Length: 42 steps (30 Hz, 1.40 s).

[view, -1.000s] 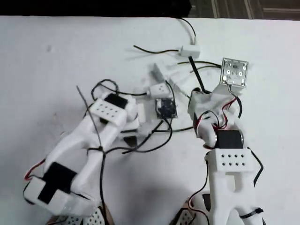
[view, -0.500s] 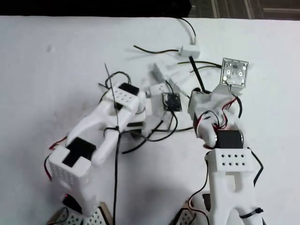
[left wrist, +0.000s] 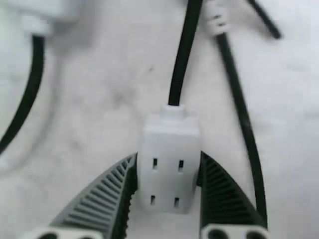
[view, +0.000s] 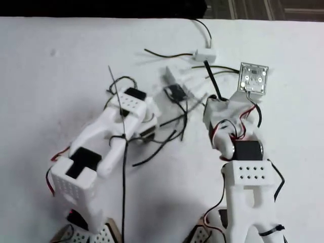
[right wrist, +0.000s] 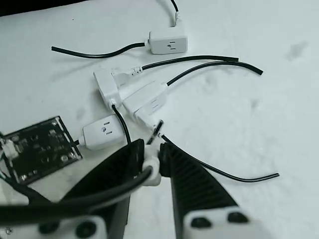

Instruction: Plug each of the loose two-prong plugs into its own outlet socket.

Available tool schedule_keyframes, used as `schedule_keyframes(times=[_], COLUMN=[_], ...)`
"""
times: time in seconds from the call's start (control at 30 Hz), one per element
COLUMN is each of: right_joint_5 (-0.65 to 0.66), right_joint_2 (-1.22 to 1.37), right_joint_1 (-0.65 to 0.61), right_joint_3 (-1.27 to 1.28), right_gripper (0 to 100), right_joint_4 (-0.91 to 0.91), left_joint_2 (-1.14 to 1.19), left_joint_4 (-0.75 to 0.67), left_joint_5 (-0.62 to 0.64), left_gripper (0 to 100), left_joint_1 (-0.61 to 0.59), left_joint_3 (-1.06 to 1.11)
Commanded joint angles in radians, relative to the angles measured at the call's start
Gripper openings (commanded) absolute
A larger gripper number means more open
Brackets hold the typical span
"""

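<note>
right now i'm looking at both arms over the white counter [view: 50,101]. in my left wrist view the left gripper [left wrist: 168,159] is clenching a white outlet block [left wrist: 168,144], one ribbed finger [left wrist: 112,191] pressing each side. the block's slotted face is pointing up at the camera, showing two pairs of slots, and its black cord [left wrist: 182,55] is running away across the counter. a second black cord [left wrist: 239,99] is lying just beside it.

in the right wrist view the right gripper [right wrist: 152,147] is grasping a small white plug [right wrist: 151,169] between its dark fingers, and the plug's black lead is trailing back along one finger toward the camera. i'm seeing a cluster of loose white pieces lying on the counter just beyond the fingertips: a socket [right wrist: 103,132] with its face up, another white piece [right wrist: 144,102] near it, and a third [right wrist: 105,82] touching that one. a separate single outlet [right wrist: 168,42] is sitting well apart from them, with black cord leaving both ends. a dark circuit board [right wrist: 37,149] is showing at the edge.

from the high view, the left arm [view: 109,131] is angling in toward the tangle of cords, and the right arm [view: 248,177] is standing near it.
</note>
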Motion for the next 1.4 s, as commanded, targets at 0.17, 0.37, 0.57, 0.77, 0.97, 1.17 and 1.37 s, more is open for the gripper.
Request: schedule_keyframes(times=[0.17,0.37,0.57,0.77,0.97,1.17,1.37], right_joint_5=[-0.006,-0.006,0.000,0.002,0.058,0.086,0.172], right_joint_2=[-0.002,-0.002,-0.002,0.002,0.010,0.022,0.177], right_joint_1=[0.007,0.004,-0.036,-0.234,-0.444,-0.584,-0.633], right_joint_3=[-0.012,-0.011,-0.012,-0.017,-0.009,0.104,0.158], right_gripper=[1.7,1.7,1.7,1.7,1.6,1.6,1.6], right_joint_4=[0.004,0.005,0.007,0.024,0.019,-0.143,-0.294], left_joint_2=[-0.143,-0.337,-0.550,-0.723,-0.901,-1.012,-1.055], left_joint_4=[0.020,0.035,0.034,-0.020,-0.118,-0.175,-0.296], left_joint_5=[0.245,0.242,0.244,0.265,0.253,0.259,0.250], left_gripper=[26,31,30,28,24,29,29], left_joint_1=[-0.004,-0.004,-0.094,-0.300,-0.470,-0.573,-0.582], left_joint_3=[0.089,0.144,0.235,0.405,0.614,0.796,0.968])
